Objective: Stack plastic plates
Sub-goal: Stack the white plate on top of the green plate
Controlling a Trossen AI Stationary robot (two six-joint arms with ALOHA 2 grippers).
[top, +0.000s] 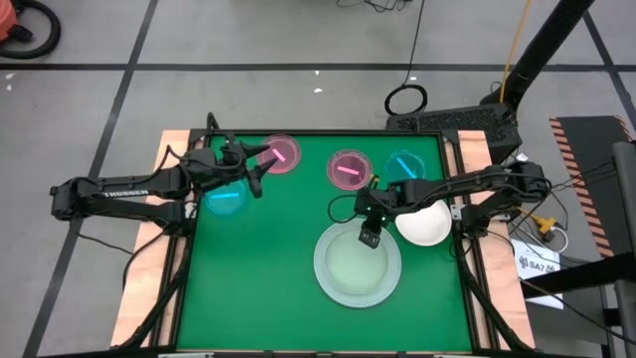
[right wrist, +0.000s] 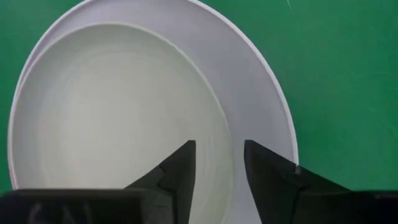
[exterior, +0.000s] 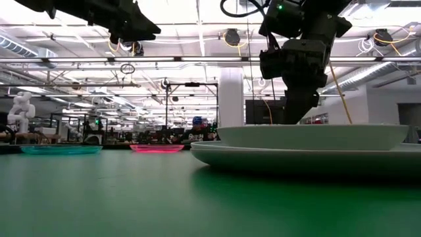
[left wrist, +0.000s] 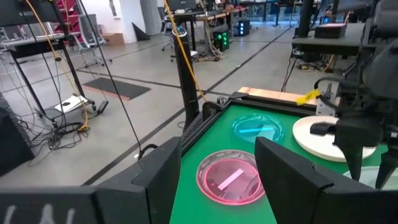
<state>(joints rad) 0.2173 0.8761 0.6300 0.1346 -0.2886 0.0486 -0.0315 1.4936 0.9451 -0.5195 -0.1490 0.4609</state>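
Stack status: two plates nested so far, near the front of the green surface (top: 248, 288) right of centre. Big pale mint plate (top: 333, 281) is the base, medium pale green plate (top: 358, 267) sits inside it, offset toward one rim rather than centred. Low view confirms the upper one rests flat on the lower.

Right gripper (top: 370, 237) hangs directly over the stack's far edge. Wrist view shows its fingers (right wrist: 180, 168) parted with the green plate's rim line between them, not clamped on it. I read that as a grasp being lined up.

Left gripper (top: 260, 171) is at the far-left of the surface, raised, between a teal plate (top: 226, 199) and a pink plate (top: 282, 154). Fingers (left wrist: 161, 171) partly open, holding nothing.

Still loose:
- pink plate, far left
- second pink plate (top: 349, 168), far centre
- second teal plate (top: 404, 164), far right
- teal plate by the left arm
- white plate (top: 425, 225), right edge, partly under the right arm

So roughly two of seven placed, five small ones to go. White one looks the closest next pick for the right arm.
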